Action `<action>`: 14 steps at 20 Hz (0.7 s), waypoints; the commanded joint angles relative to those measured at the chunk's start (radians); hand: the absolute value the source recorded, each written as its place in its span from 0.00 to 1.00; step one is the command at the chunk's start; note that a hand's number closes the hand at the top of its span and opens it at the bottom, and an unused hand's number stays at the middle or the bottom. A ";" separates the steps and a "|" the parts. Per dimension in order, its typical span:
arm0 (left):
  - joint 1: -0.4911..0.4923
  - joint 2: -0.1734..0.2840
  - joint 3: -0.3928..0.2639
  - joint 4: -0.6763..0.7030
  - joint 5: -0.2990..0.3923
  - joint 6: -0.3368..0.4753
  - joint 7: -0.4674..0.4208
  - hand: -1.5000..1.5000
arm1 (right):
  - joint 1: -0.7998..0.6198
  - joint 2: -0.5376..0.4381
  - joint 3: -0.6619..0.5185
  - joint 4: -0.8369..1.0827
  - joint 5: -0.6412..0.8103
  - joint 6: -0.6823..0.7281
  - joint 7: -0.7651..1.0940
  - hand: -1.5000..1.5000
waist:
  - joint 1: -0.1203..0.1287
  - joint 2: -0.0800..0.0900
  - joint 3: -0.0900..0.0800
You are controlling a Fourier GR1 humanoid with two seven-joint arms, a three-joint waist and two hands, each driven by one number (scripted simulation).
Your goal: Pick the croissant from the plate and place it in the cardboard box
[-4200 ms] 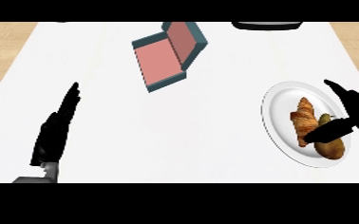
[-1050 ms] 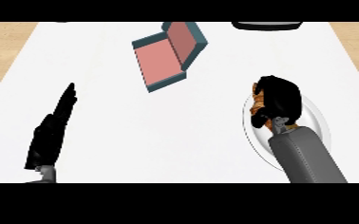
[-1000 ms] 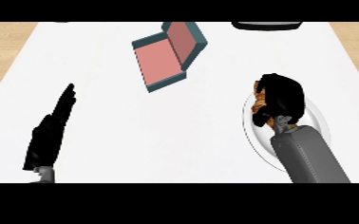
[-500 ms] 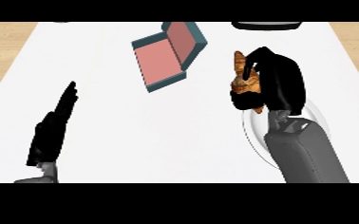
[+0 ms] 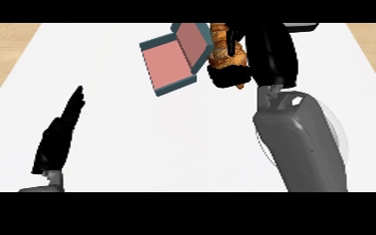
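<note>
Right hand [image 5: 268, 55] holds the croissant [image 5: 224, 50] just right of the open box [image 5: 175, 59].
Curled fingers hide part of the croissant; the forearm covers most of the plate [image 5: 336, 129]. Left hand [image 5: 60, 132] rests, fingers straight, lower left.

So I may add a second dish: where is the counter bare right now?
Bare counter runs between the left hand and the right forearm, below the cardboard box. It is crowded at the box's right edge, where the right hand holds the croissant.
</note>
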 commanded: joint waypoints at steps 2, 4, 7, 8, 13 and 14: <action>0.028 0.003 0.021 -0.008 0.025 -0.018 -0.026 0.50 | -0.178 0.031 -0.051 0.214 0.002 -0.044 -0.002 1.00 | 0.003 0.001 0.000; -0.028 0.002 -0.001 -0.012 -0.007 -0.006 0.014 0.50 | -0.279 0.032 -0.045 0.341 -0.024 -0.093 0.022 1.00 | 0.010 0.003 0.000; -0.021 0.028 0.027 -0.003 0.039 -0.052 -0.003 0.50 | -0.399 0.032 -0.050 0.509 -0.050 -0.148 0.038 1.00 | 0.024 0.007 0.000; -0.015 0.012 0.028 0.013 0.028 -0.029 -0.014 0.50 | -0.399 0.032 -0.074 0.556 -0.056 -0.160 -0.006 1.00 | 0.017 0.006 0.000; -0.019 -0.003 -0.006 -0.038 -0.002 -0.019 0.036 0.50 | -0.473 0.032 -0.032 0.770 -0.148 -0.239 -0.034 1.00 | 0.026 0.007 0.000; 0.016 -0.028 -0.042 -0.021 -0.032 0.000 -0.020 0.50 | -0.493 0.032 -0.083 0.859 -0.123 -0.253 -0.078 1.00 | 0.038 0.013 0.000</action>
